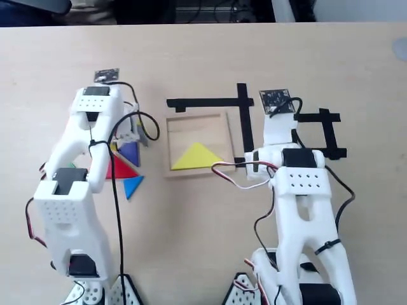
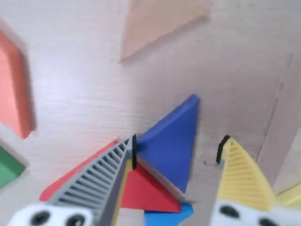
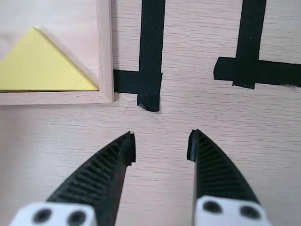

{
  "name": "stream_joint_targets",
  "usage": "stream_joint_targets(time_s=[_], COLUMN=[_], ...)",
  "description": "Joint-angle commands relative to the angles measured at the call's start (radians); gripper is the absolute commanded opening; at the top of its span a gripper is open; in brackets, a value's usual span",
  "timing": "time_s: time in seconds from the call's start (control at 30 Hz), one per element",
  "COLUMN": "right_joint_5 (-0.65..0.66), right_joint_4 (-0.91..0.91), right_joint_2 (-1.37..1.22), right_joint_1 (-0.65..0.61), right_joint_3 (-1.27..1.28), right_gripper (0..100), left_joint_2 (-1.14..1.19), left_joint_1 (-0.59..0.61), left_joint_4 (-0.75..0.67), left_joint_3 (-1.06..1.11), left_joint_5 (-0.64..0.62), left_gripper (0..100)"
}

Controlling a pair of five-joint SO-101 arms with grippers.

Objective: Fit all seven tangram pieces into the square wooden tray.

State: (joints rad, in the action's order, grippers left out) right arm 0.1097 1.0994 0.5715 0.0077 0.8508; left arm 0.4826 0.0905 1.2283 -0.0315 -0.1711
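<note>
The step in hand looks like picking up a second piece, since the tray [image 1: 227, 136], mid-table [image 1: 203, 57], holds just the yellow triangle [image 1: 197, 157], which lies flat along the tray's near edge. The loose pieces lie between the tray and the table's left edge.

The left gripper [image 2: 178, 149] hangs low over them with its jaws spread. It straddles the dark blue triangle [image 2: 169, 136]: the grey finger's tip touches one side of the triangle and the yellow finger stands a little apart from the other side. A red triangle [image 2: 143, 194] touches the blue one and runs under the grey finger, and a light blue piece [image 2: 164, 217] lies just beside it.

The next move probably calls for closing squarely on the blue triangle's slanted sides without catching the red one, then lifting clear before crossing the tray's rim.

The right gripper [image 3: 161, 143] is open and empty over bare table, just off the tray's near right corner and near the black tape [image 3: 151, 52]
</note>
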Motion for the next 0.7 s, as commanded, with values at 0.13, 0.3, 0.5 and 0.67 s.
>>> stream_joint_targets(time_s=[0.13,0.3,0.5,0.67], right_joint_5=[0.009,0.009,0.009,0.009], right_joint_4=[-0.008,-0.008,-0.008,-0.008], right_joint_2=[0.001,0.001,0.001,0.001], right_joint_1=[-0.017,-0.017,-0.017,-0.017], right_joint_3=[-0.005,-0.005,-0.005,-0.005], right_gripper=[19.7,19.7,19.7,19.7], left_joint_2=[-0.032,-0.026,-0.029,-0.025], left_joint_1=[0.071,0.039,0.019,0.008], left_joint_4=[-0.002,-0.011,-0.003,-0.011], left_joint_3=[-0.002,0.025,0.039,0.07], left_joint_5=[0.014,0.026,0.021,0.021], left_gripper=[27,27,27,27])
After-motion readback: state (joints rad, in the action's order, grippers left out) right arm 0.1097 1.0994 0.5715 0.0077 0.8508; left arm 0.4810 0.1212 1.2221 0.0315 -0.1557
